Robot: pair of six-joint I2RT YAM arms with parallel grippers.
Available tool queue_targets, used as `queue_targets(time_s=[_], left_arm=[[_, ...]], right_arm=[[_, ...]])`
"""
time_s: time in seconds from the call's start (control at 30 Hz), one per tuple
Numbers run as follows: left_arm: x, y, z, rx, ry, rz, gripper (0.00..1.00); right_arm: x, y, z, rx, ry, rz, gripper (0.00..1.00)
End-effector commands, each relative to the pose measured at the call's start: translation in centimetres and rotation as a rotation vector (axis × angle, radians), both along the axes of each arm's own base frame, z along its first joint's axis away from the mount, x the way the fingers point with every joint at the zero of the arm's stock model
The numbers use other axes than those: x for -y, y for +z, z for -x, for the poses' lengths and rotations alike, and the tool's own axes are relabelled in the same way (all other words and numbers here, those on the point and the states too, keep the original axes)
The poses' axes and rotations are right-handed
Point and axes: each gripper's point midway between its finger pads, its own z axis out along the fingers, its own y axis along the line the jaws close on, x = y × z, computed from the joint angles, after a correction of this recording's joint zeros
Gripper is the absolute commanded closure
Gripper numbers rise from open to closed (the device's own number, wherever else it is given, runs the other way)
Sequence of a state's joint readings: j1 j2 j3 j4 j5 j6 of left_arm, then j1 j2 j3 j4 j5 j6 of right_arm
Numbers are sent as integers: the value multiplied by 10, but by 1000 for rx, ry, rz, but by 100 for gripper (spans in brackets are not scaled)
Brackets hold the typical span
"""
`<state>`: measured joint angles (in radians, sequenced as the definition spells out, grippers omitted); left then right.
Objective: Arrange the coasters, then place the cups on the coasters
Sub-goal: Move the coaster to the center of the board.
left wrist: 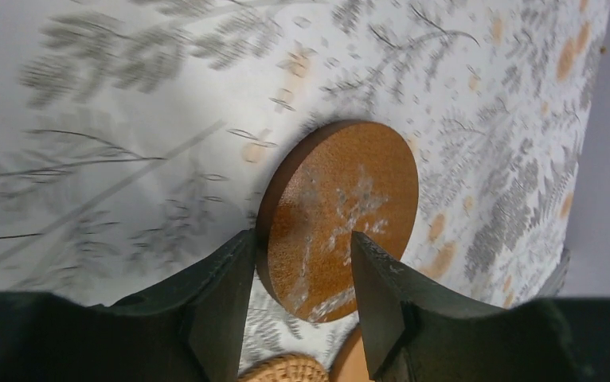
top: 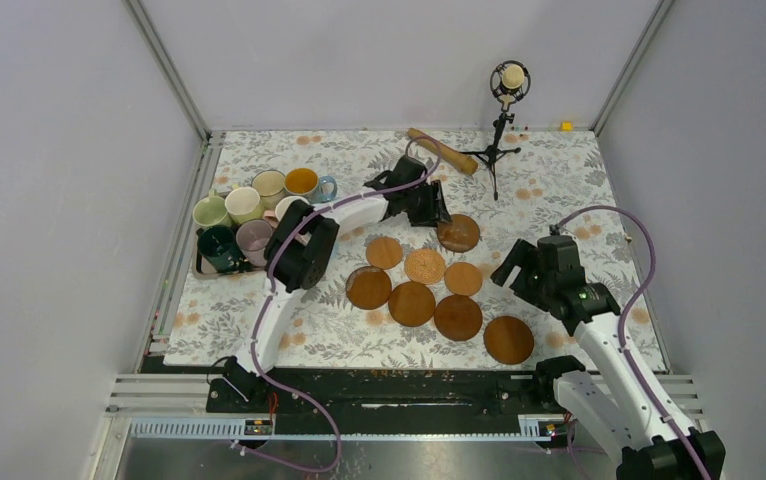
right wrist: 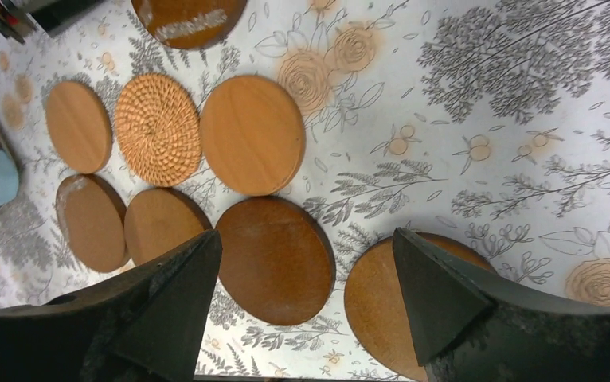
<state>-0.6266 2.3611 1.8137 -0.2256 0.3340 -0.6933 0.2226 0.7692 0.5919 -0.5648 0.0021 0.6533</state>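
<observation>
at far centre of table (top: 579, 190), left gripper (left wrist: 298, 306) pinches dark coaster (left wrist: 342, 215) by edge, tilted. right gripper (right wrist: 306, 298) spread, empty, above near-right coaster (right wrist: 389, 302). discs look thin, stiff, light; grip rim. cups (top: 249, 215) far left.

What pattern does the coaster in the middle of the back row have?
The woven coaster is light tan with a spiral rattan weave; the right wrist view shows it best.

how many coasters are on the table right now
8 coasters: one far by the left gripper, three in a middle row, four in the near row. None seem hidden.
</observation>
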Motion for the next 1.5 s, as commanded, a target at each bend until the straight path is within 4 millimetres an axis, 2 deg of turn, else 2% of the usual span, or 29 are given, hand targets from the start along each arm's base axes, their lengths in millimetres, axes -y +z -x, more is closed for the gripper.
queue_targets(time_s=[0.0,0.17,0.3,0.57,0.67,0.87,0.93,1.13,1.23,1.27,1.47], left_arm=[[32,6,14,-10,-60,87,52],[45,7,20,-15,-72,119,52],[60,12,28,-14,-107,159,52],[91,20,59,-11,-187,218,52],[100,19,70,-17,-215,228,52],[114,26,91,-19,-284,270,51],[110,31,88,-6,-260,275,51],[84,39,41,55,-103,234,49],[90,31,31,43,-106,221,49],[94,23,31,21,-110,219,49],[108,13,33,-17,-139,260,51]], right_arm=[[15,20,-22,92,-49,87,14],[23,13,-23,83,-72,119,15],[33,14,-28,81,-110,148,16],[70,27,-60,57,-219,99,18],[82,23,-70,26,-243,96,18],[86,9,-100,-27,-203,-7,22],[85,4,-107,-65,-174,-19,24],[92,-13,-117,-133,-167,-36,31],[92,-23,-121,-169,-155,-55,36],[93,-28,-121,-184,-158,-61,37],[96,-46,-129,-245,-139,-93,36]])
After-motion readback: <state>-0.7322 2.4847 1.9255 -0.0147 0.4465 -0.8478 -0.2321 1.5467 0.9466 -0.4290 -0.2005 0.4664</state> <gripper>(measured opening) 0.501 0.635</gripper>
